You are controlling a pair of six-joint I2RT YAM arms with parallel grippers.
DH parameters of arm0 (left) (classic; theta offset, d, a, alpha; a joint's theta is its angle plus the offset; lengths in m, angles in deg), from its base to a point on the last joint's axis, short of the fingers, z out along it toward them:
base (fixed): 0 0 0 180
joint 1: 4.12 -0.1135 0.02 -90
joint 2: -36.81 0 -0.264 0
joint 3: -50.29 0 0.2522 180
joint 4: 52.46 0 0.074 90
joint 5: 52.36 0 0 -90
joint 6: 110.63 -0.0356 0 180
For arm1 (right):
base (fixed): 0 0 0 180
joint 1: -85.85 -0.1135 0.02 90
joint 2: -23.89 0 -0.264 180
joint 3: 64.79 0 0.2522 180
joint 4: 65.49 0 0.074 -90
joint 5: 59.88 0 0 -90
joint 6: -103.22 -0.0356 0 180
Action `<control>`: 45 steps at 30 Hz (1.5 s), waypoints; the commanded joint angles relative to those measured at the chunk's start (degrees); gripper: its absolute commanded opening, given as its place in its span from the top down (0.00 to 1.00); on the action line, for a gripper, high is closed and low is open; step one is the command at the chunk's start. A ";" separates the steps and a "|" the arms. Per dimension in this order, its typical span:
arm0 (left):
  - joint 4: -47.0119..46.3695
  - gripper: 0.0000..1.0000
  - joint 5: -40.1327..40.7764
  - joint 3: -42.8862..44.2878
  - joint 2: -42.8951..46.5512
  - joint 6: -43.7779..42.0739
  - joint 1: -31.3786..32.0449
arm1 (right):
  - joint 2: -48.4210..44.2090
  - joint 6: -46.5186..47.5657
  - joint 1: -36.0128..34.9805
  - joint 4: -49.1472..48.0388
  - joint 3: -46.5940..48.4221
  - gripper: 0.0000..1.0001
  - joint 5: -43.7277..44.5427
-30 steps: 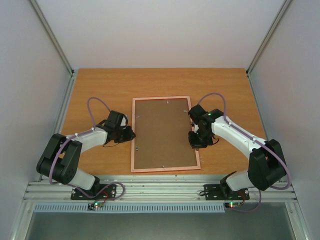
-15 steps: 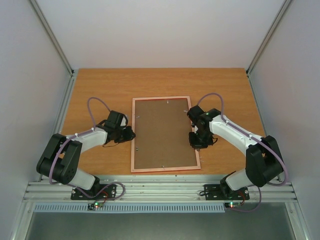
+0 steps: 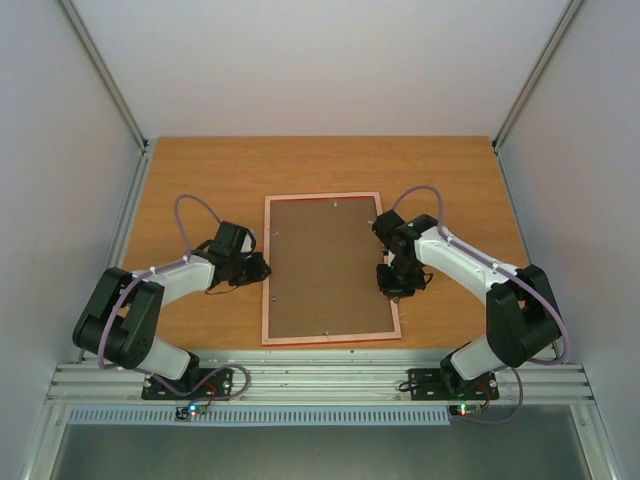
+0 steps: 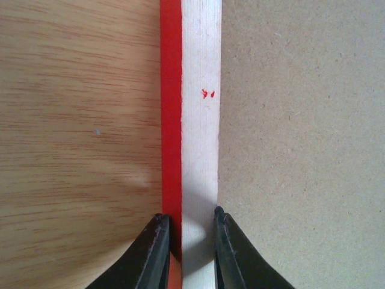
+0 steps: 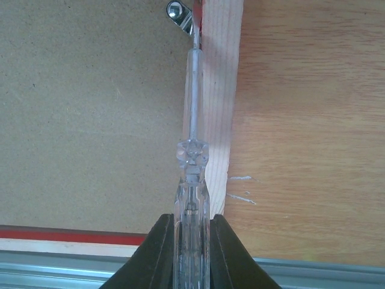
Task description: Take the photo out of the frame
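The frame (image 3: pixel 267 290) lies face down on the table, its brown backing board (image 3: pixel 325 265) up. The photo is hidden under the board. My left gripper (image 3: pixel 262 268) is at the frame's left rail. In the left wrist view its jaws (image 4: pixel 191 214) close on that rail, one finger on the red outer edge (image 4: pixel 171 90), the other against the board (image 4: pixel 301 120). My right gripper (image 3: pixel 386 272) is at the right rail, shut on a clear-handled screwdriver (image 5: pixel 192 180). The screwdriver's tip touches a metal retaining clip (image 5: pixel 179 13) at the inner edge of the pale rail (image 5: pixel 221 90).
Small metal clips sit along the board's edges, such as one on the near edge (image 3: pixel 327 333). The aluminium rail (image 3: pixel 320 378) runs along the table's near edge, and it also shows in the right wrist view (image 5: pixel 72 265). White walls close in the left, right and far sides.
My right arm's elbow has swung slightly left and its gripper has tilted a little, the fingers staying at the right rail. The left arm and the frame have not moved.
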 commanded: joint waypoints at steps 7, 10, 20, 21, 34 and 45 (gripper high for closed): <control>-1.48 0.81 -0.47 -1.45 0.69 0.37 0.14 | 1.13 0.25 -2.32 4.82 1.22 0.99 -5.03; -1.61 0.81 -0.60 -1.45 0.80 0.50 0.14 | 0.75 0.42 -2.64 5.15 1.00 0.99 -6.89; -2.02 0.82 -0.39 -1.71 0.89 1.03 0.15 | -2.53 1.20 -2.85 6.22 0.92 0.99 -10.02; -2.06 0.81 -0.32 -1.84 0.94 1.08 0.14 | -3.02 1.17 -2.77 6.18 1.00 0.99 -9.40; -0.10 0.81 2.28 2.78 -3.39 1.09 0.07 | -8.49 1.34 -2.84 2.08 2.34 0.99 -0.95; 11.91 0.79 13.06 20.84 -11.89 -5.38 -2.10 | -11.35 2.19 -2.85 -5.97 -2.24 0.99 -1.01</control>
